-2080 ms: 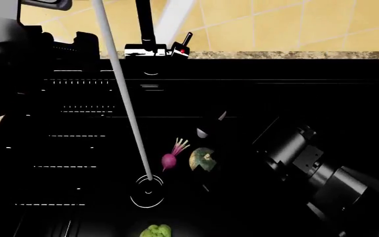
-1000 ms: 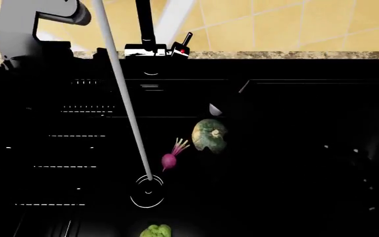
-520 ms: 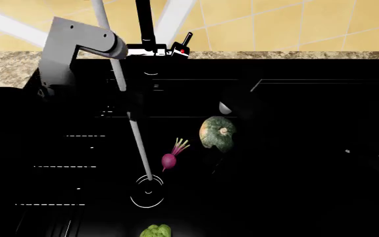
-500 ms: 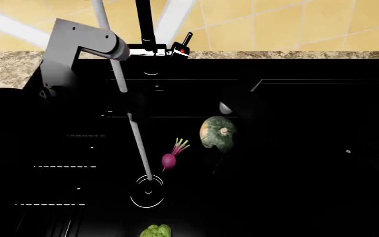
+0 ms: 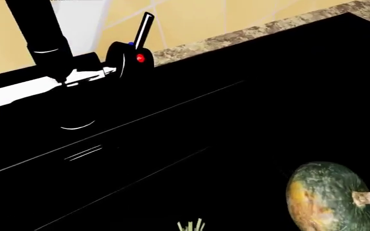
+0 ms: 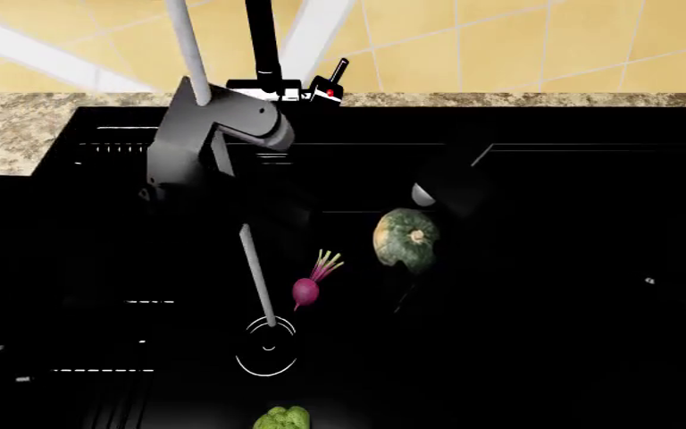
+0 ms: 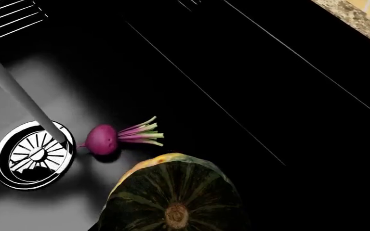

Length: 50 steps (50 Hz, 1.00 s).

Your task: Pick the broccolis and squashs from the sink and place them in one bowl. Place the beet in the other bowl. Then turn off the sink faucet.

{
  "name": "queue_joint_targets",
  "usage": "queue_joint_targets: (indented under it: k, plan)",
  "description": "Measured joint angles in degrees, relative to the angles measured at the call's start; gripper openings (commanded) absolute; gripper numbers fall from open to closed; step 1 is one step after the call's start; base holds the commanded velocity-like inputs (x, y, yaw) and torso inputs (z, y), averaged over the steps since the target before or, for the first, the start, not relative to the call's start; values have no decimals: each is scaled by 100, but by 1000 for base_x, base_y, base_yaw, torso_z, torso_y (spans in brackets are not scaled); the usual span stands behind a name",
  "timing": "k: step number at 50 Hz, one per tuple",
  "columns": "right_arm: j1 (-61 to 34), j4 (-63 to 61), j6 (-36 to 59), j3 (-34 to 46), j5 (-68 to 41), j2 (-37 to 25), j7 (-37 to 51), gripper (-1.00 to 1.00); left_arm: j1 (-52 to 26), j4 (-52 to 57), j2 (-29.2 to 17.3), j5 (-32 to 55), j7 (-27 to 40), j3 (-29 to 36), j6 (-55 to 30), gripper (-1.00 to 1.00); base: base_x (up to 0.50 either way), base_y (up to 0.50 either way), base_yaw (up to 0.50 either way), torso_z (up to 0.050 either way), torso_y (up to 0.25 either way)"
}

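1. Over the middle of the sink [image 6: 557, 268], the squash [image 6: 407, 239] hangs clear of the basin floor, right of the beet [image 6: 306, 290]; the dark right gripper [image 6: 427, 223] seems to have its fingers clamped on it, though black on black hides them.
2. Down on the basin floor, the beet lies just right of the drain ring [image 6: 267, 344], stalks pointing far and right.
3. At the near edge, a broccoli [image 6: 281, 418] sits untouched.
4. Water [image 6: 254, 277] falls onto the drain, so the sink faucet [image 6: 262, 54] is running, its lever [image 6: 337, 73] not yet turned.
5. The left arm [image 6: 212, 134] reaches over the far-left basin; I cannot tell whether its fingers are apart or together.
6. No bowl shows, so I judge the work barely begun: everything is left to place.
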<state>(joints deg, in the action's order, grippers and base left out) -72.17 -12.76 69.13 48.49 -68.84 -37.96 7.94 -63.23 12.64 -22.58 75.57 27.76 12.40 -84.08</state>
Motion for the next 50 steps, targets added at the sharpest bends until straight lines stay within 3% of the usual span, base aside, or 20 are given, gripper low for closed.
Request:
queue_joint_targets:
  k: [50]
  plan:
    - [-792,-884,561,-984,-1363,-702,1598,-100,11,-2009,595,-1320,-1101,1807,1111,100,0,0,0,0,0]
